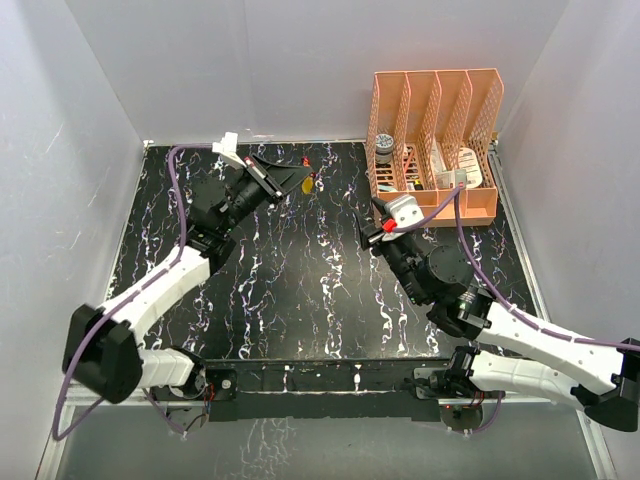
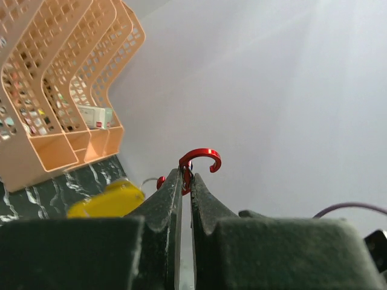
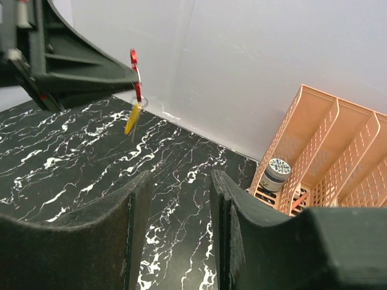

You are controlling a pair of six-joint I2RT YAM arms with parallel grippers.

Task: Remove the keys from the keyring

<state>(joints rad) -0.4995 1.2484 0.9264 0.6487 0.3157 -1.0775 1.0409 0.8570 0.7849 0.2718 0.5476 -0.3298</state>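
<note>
The keyring (image 2: 202,156) is pinched between the closed fingers of the left tool (image 1: 293,178) and held above the far part of the table (image 1: 300,280). The keys (image 3: 132,119), seen as one yellow piece, are hung beneath it. The right tool (image 3: 180,181) is held open and empty, well apart from them.

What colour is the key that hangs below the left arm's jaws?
Yellow-gold. The key shows best in the right wrist view.

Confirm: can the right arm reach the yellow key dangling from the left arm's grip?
Probably yes. The key hangs free below the keyring pinched by the left arm, and the right arm faces it, jaws open, nothing visible between.
</note>
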